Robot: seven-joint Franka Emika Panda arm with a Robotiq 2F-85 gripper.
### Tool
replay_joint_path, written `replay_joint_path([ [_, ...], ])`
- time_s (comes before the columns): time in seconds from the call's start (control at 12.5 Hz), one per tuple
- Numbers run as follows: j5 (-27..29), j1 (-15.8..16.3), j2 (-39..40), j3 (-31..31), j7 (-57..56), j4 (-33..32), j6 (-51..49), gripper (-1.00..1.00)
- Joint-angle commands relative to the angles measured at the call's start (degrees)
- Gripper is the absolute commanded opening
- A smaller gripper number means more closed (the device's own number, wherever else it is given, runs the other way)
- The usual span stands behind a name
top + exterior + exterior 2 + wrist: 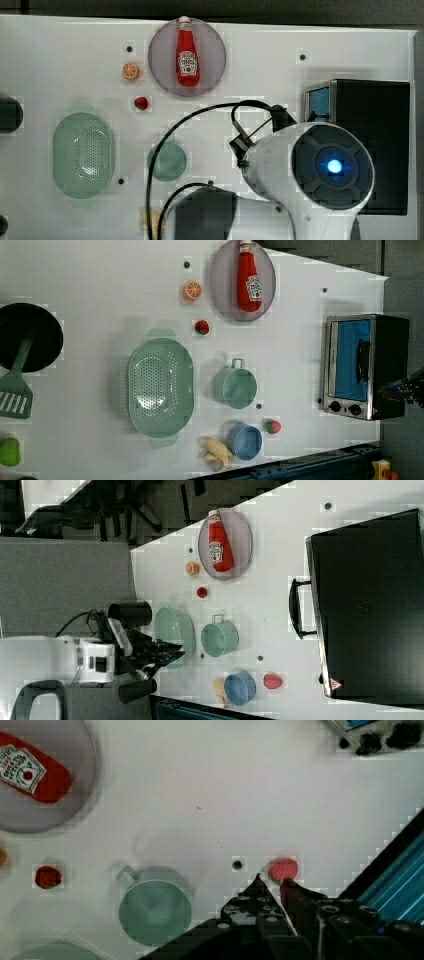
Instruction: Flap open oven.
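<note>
Oven (367, 366) sat at table's (100, 280) edge, door apparently closed; gripper (272, 882) hung above table, fingers nearly together, holding nothing

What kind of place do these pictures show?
Probably a lab tabletop set up as a play kitchen: a white table holding a toaster oven, a ketchup bottle on a plate, and a green colander.

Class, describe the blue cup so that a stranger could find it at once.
Start in the left view at the big green colander. Move to the left view's right and down, past the green mug. The blue cup sits beside a strawberry, the only blue, handleless one.
</note>
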Motion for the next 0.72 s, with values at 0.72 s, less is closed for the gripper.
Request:
replay_joint_path([
  [0.72, -9.5, -1.7, 10.7, -12.0, -51.1, -3.9, 24.2, -0.65],
])
